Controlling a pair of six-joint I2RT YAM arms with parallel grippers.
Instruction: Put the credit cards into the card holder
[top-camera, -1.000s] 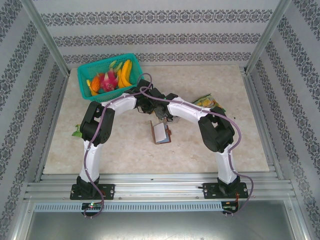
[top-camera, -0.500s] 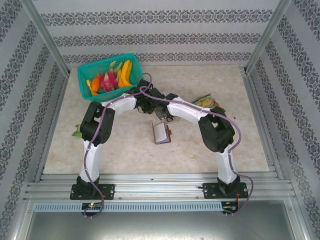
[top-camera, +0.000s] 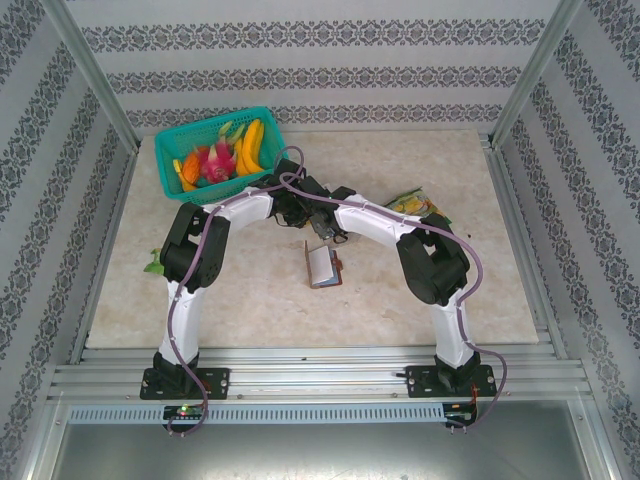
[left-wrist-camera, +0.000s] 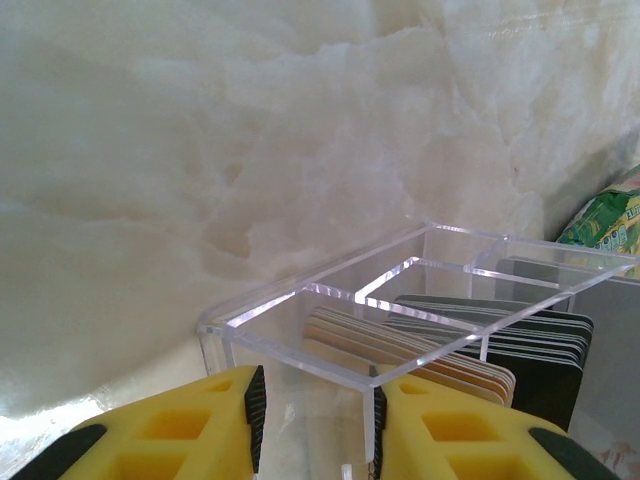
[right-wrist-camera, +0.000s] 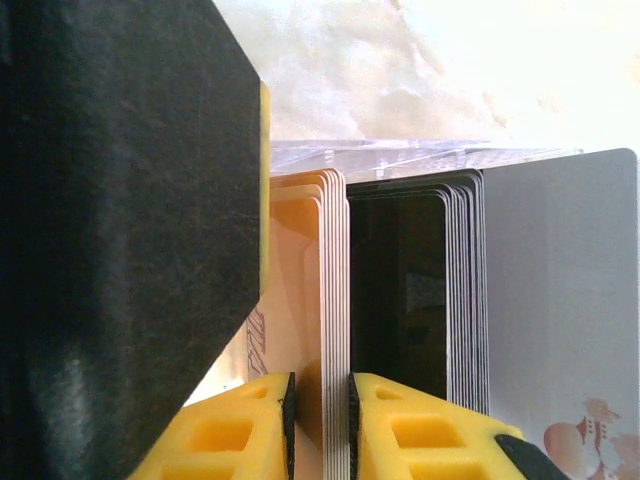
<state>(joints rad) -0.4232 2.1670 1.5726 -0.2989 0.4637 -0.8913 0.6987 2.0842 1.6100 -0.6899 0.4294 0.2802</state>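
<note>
The brown card holder (top-camera: 321, 266) lies part-open on the table, just in front of where both wrists meet. The credit cards stand on edge in a clear plastic box (left-wrist-camera: 300, 300): an orange-yellow stack (right-wrist-camera: 335, 300), a dark stack (right-wrist-camera: 400, 290) and a whitish card (right-wrist-camera: 560, 300). My right gripper (right-wrist-camera: 320, 400) straddles the orange-yellow stack. The stack lies against the right pad, with a small gap at the left pad. My left gripper (left-wrist-camera: 315, 400) is open at the box's near corner, whose upright edge sits by its right pad. Tan cards (left-wrist-camera: 400, 345) and dark cards (left-wrist-camera: 520, 335) show through the box.
A green-yellow snack packet (top-camera: 408, 204) lies just right of the box, its corner also being the packet (left-wrist-camera: 605, 215) in the left wrist view. A teal basket (top-camera: 170, 165) of fruit stands at the back left. A black part of the left arm (right-wrist-camera: 120, 220) crowds the right gripper's left side.
</note>
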